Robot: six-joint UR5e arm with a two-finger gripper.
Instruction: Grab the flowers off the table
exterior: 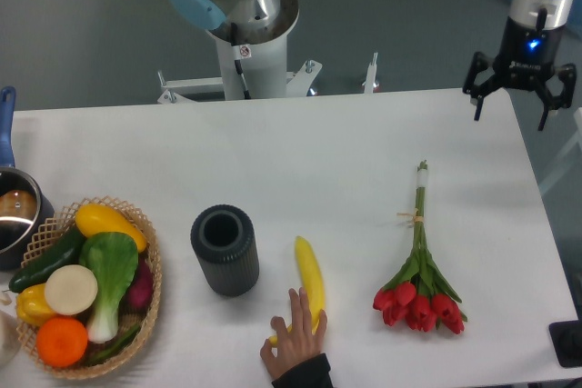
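Lying on the desk (273, 161), the flowers (419, 265) point their red heads toward the near edge. The pincer (520, 97) hangs well apart from them — fingers spread, holding nothing.

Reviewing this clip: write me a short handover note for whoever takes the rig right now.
Gripper: open, empty, hanging above the table's far right corner.
Flowers: lying flat on the table, right of centre, red heads toward the near edge, stems pointing away. Untouched.
A person's hand rests on the banana left of the flowers; wait until it is clear.
Done: nothing yet.
Left: descend over the stems, close, lift.
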